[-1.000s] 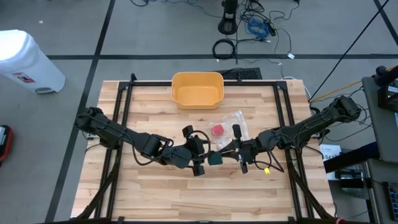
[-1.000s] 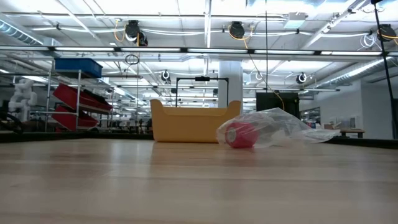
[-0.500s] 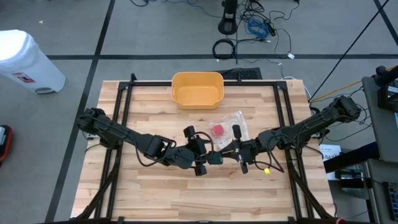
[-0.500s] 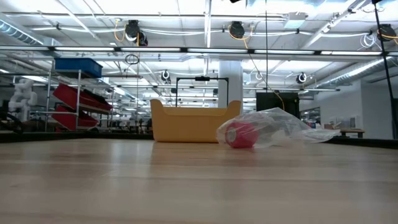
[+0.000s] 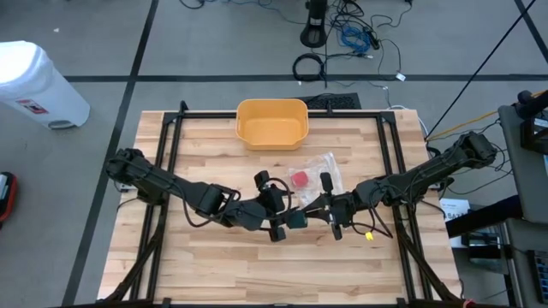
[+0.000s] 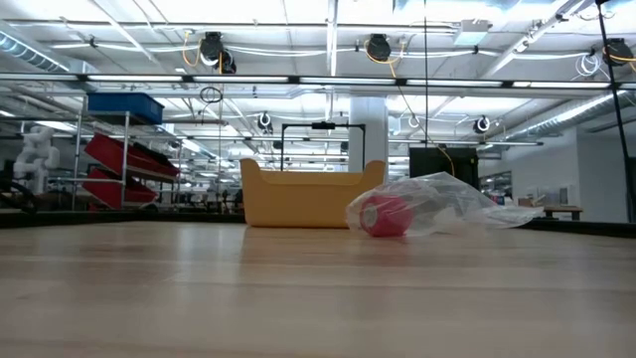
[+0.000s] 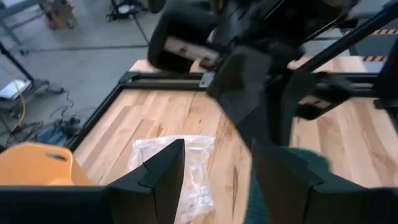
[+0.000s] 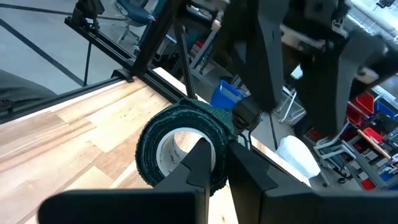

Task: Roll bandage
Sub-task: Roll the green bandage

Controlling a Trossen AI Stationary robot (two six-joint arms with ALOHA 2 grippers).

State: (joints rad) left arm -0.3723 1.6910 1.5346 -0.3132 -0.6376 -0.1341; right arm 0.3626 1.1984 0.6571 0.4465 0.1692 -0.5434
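Note:
A dark green bandage roll (image 8: 149, 155) with a white core hangs above the middle of the table, between my two grippers (image 5: 296, 220). My right gripper (image 8: 214, 160) comes in from the table's right and is shut on it. My left gripper (image 7: 214, 155) faces it from the table's left, fingers open. In the left wrist view a patch of the green roll (image 7: 301, 168) shows beside and behind one left finger (image 7: 286, 180). In the right wrist view a dark left fingertip (image 8: 244, 116) stands at the roll's rim; whether it touches, I cannot tell. The low view shows neither gripper nor roll. My right gripper pinches the roll's wall (image 8: 219, 140) with one finger (image 8: 198, 158) in the white core and the other (image 8: 242, 163) outside. The fingers lie about level, coming from the table's right. The roll is lifted clear of the table, its open face toward my wrist.
A clear plastic bag (image 5: 318, 171) with a red roll (image 5: 300, 179) in it lies just beyond the grippers (image 6: 383, 216). A yellow bin (image 5: 271, 122) stands at the far edge. A small yellow thing (image 5: 368, 233) lies under the right arm. Black frame rails (image 5: 175, 145) run along both sides.

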